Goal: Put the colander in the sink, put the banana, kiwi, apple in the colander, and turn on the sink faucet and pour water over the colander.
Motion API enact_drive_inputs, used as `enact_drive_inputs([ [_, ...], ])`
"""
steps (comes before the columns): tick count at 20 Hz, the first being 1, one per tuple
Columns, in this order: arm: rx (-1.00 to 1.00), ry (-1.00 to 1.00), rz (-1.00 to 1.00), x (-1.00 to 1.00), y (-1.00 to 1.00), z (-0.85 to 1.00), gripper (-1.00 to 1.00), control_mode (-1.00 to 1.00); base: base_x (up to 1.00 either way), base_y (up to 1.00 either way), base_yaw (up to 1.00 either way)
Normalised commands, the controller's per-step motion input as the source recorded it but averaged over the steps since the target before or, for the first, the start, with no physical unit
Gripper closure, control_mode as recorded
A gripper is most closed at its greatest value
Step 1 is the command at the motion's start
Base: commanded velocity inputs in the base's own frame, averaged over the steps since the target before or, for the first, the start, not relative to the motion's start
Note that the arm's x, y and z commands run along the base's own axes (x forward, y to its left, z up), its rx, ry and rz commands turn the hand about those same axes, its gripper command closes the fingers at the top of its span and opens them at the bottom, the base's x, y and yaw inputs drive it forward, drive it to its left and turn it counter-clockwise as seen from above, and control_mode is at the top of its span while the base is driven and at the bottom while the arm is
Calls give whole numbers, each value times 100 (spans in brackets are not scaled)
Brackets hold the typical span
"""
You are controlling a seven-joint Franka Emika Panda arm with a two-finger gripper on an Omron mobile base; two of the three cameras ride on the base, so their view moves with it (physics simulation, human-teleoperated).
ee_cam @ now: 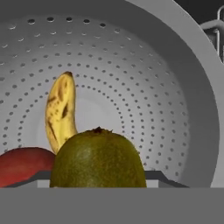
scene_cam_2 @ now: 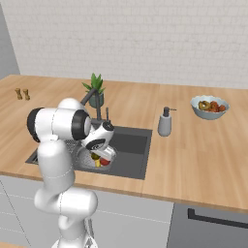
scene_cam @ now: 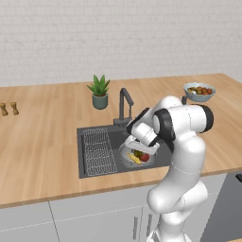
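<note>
Inside sink [scene_cam: 97, 172], right of wire rack [scene_cam: 99, 151]: colander [scene_cam: 124, 153] placed, banana [ee_cam: 60, 111] and apple [ee_cam: 24, 165] lying in it. Kiwi [ee_cam: 98, 159] close before tool [scene_cam: 142, 152], over colander; whether gripped or released, cannot tell. Sink faucet [scene_cam: 125, 101] behind sink, no water seen; pouring left.

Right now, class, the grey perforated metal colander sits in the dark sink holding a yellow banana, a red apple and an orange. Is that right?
Not quite. The third fruit is an olive-brown kiwi, not an orange, as the hand view shows beside the yellow banana and red apple in the grey perforated colander.

Two flanking views; close hand view.
</note>
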Motion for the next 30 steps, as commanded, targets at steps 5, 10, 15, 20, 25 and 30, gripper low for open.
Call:
enact_drive_inputs([
  [5, 0, -7, 4, -23, -6, 1, -100, -100, 0, 0, 0],
  [10, 0, -9, 6, -34, -6, 15, -100, -100, 0, 0, 0],
  [15, 0, -7, 5, -19, -11, 34, -100, -100, 0, 0, 0],
  [20, 1, 0, 0, -32, -39, 59, -100, -100, 0, 0, 0],
  [25, 9, 2, 0, -36, -39, 71, -100, -100, 0, 0, 0],
  [30, 13, 11, 0, -31, -32, 80, -100, -100, 0, 0, 0],
])
